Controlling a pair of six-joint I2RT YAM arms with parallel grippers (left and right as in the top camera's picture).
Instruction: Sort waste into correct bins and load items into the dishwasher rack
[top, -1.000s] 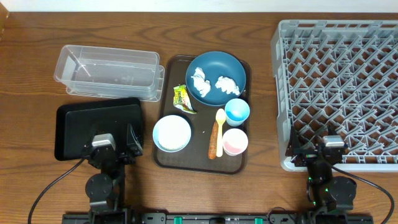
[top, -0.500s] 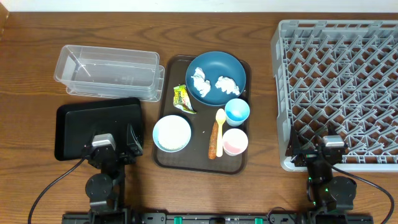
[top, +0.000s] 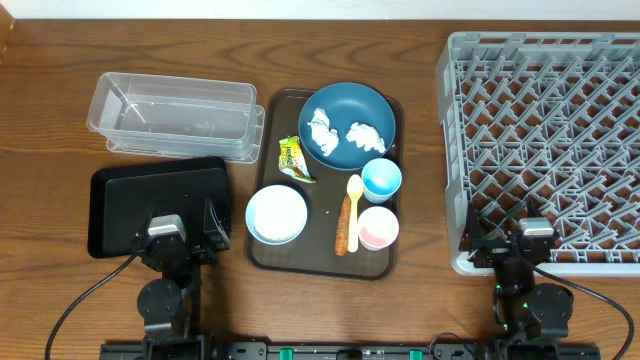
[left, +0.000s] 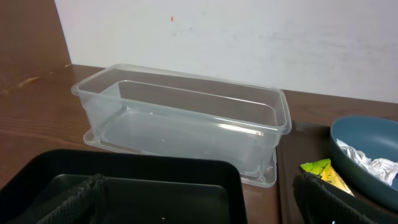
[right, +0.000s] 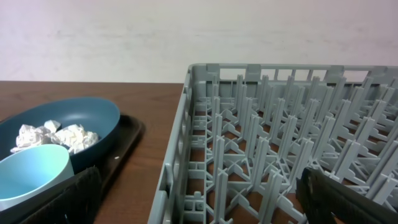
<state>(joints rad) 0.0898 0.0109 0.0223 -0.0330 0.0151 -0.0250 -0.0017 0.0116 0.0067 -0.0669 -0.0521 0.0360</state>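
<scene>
On the brown tray (top: 325, 240) lie a dark blue plate (top: 345, 105) holding two crumpled tissues (top: 322, 130), a green-yellow wrapper (top: 293, 157), a white bowl (top: 277, 214), a light blue cup (top: 381, 179), a pink cup (top: 378, 228), a pale yellow spoon (top: 354, 188) and an orange carrot piece (top: 345, 238). The clear tub (top: 175, 115) and the black bin (top: 150, 200) stand to the left. The grey rack (top: 545, 140) fills the right. My left gripper (top: 182, 235) (left: 199, 205) hovers open over the black bin's near edge. My right gripper (top: 520, 240) (right: 205, 202) is open at the rack's near left corner.
A white wall runs behind the table. In the left wrist view the clear tub (left: 186, 118) stands ahead, beyond the black bin (left: 137, 186). In the right wrist view the rack's wall (right: 180, 155) stands between the fingers, with the plate (right: 68, 121) to the left.
</scene>
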